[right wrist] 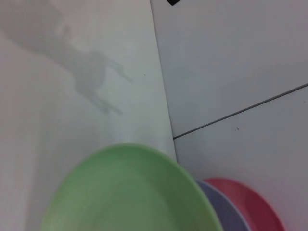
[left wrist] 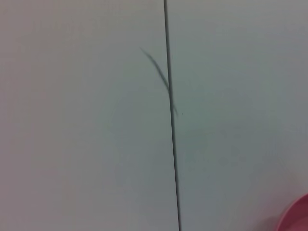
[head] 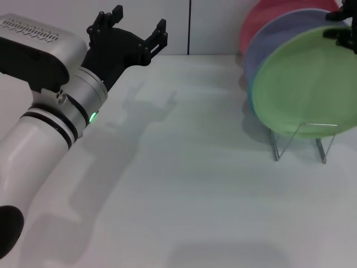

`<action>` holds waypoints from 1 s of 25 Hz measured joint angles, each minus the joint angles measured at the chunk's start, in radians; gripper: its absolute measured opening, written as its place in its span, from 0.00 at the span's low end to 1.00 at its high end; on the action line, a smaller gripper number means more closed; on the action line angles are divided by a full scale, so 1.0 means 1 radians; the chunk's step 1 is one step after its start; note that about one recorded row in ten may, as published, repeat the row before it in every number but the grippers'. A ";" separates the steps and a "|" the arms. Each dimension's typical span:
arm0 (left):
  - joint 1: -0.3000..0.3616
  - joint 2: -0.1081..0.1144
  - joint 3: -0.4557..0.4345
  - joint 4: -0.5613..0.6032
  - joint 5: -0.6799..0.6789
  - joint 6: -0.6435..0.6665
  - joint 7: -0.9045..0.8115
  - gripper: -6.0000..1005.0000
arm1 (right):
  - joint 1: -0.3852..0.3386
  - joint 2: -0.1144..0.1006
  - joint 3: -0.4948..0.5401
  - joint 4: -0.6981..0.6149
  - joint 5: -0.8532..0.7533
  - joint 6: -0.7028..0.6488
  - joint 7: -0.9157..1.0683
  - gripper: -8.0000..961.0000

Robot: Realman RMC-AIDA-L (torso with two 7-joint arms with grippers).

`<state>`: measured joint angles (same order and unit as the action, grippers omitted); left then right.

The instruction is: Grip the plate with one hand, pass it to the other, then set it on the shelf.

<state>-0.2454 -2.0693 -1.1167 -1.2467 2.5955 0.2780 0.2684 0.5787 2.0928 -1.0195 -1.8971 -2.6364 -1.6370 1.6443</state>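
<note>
The light-green plate (head: 307,84) stands on edge in the silver wire shelf (head: 301,137) at the right, in front of the other plates. My right gripper (head: 341,27), thin and black, is at the plate's upper rim near the picture's top right corner. The right wrist view shows the green plate (right wrist: 130,192) close below the camera. My left gripper (head: 138,23), black with a silver wrist and green light, is open and empty, raised at the far left, well away from the plate.
A teal-blue plate's edge (head: 252,103), a lavender plate (head: 273,39) and a pink plate (head: 259,19) stand behind the green one in the shelf. The white table (head: 184,184) meets a white wall at the back.
</note>
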 joint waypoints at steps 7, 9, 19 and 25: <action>-0.015 0.000 -0.004 0.029 0.000 0.000 -0.003 0.86 | -0.028 0.000 -0.031 0.018 -0.031 -0.006 0.032 0.27; -0.020 0.000 -0.005 0.037 0.000 0.000 -0.004 0.86 | -0.027 -0.001 -0.038 0.021 -0.040 -0.020 0.059 0.34; -0.022 0.000 -0.008 0.048 0.000 0.000 -0.004 0.86 | -0.029 -0.001 -0.058 0.034 -0.041 -0.099 0.140 0.48; -0.022 0.000 -0.008 0.054 -0.001 0.000 -0.007 0.86 | -0.027 -0.001 -0.045 -0.043 0.031 -0.147 0.208 0.48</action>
<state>-0.2678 -2.0693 -1.1246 -1.1928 2.5950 0.2776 0.2619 0.5518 2.0922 -1.0650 -1.9404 -2.6050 -1.7836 1.8526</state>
